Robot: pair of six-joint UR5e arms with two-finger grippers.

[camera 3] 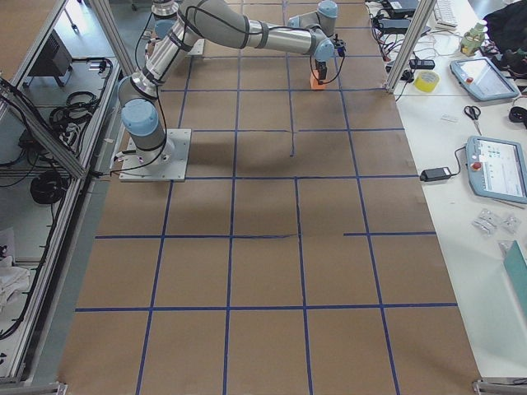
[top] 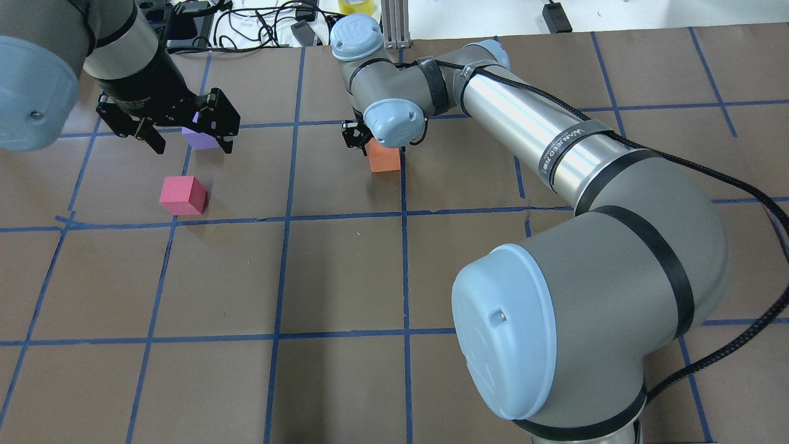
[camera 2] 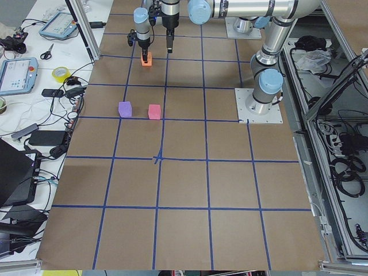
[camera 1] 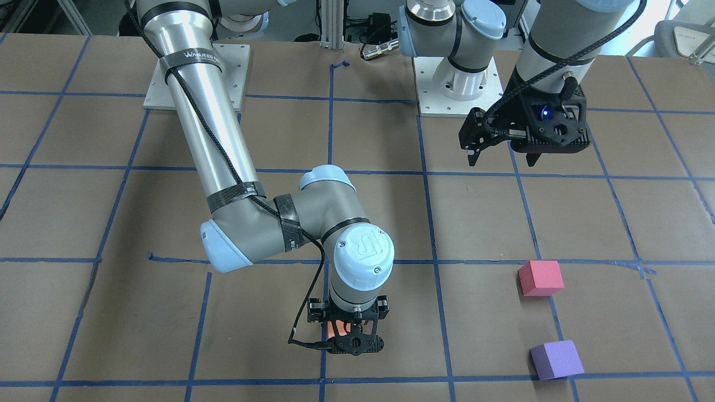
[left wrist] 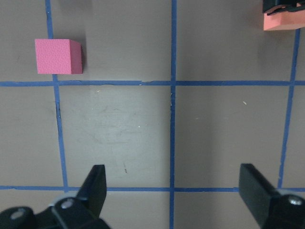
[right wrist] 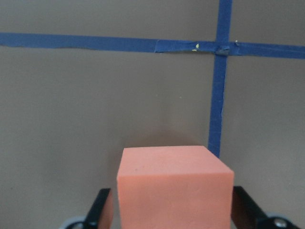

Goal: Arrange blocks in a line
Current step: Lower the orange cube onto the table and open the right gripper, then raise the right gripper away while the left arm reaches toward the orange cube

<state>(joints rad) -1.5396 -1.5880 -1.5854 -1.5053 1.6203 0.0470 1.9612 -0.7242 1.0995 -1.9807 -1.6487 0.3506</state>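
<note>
Orange foam filled nearly the whole gap of the right gripper [right wrist: 170, 200]. The orange block [top: 385, 159], a matte cube with crisp edges, sat on the table [camera 1: 111, 223] between the opening fingers, released. Being a cube, it had no long axis to mind. Off to one side of those fingers, toward the left arm, the pink block [camera 1: 540, 277] and the purple block [camera 1: 556, 359] stood near each other and well apart from the orange one, a pair to line it up with. The left gripper [left wrist: 171, 186] hovered near them, spread wide and empty, with the pink block ahead of its fingers. That arm was the nearer to the pair.
</note>
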